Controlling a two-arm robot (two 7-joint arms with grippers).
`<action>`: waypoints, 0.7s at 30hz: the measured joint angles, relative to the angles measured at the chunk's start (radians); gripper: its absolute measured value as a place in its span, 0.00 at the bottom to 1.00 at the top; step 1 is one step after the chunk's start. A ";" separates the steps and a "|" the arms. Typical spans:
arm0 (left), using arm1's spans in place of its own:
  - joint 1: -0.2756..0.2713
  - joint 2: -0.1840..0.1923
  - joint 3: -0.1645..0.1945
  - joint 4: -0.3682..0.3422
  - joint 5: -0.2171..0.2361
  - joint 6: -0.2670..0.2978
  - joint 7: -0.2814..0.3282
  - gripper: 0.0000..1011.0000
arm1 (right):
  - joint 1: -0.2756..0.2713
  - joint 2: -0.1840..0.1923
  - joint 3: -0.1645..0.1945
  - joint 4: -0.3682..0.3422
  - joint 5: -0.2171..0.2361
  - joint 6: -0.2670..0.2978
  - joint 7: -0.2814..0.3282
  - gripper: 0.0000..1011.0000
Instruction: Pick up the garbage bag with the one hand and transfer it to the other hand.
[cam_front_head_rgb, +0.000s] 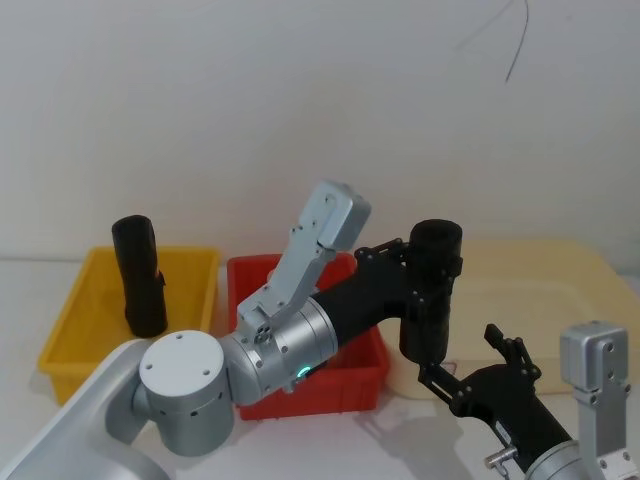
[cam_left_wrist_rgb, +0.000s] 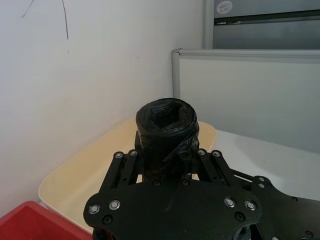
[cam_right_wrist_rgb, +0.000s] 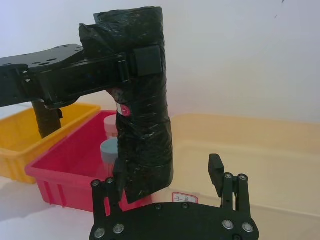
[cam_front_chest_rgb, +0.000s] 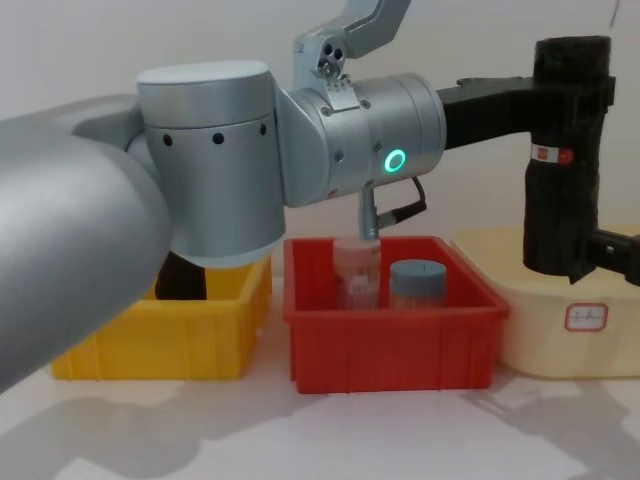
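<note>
Garbage bag: crinkly black plastic roll, cylindrical, with a small white-and-red label band. It is upright in the air over the smooth cream tray, near the red plastic bin. The left gripper, its arm stretched across level with the green ring lit, is clamped on the roll near its top. The right gripper is below, fingers spread wide, one fingertip by the roll's lower end; contact unclear.
</note>
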 joint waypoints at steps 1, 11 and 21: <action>-0.001 0.000 0.000 0.001 -0.001 -0.001 -0.001 0.44 | 0.000 0.000 0.000 0.000 0.000 0.000 0.000 0.99; -0.006 -0.004 0.004 0.013 -0.010 -0.003 -0.006 0.44 | 0.019 0.000 -0.013 0.007 -0.019 0.003 0.015 0.99; -0.008 -0.005 0.006 0.017 -0.013 -0.005 -0.008 0.44 | 0.055 -0.006 -0.027 0.034 -0.042 0.017 0.029 0.99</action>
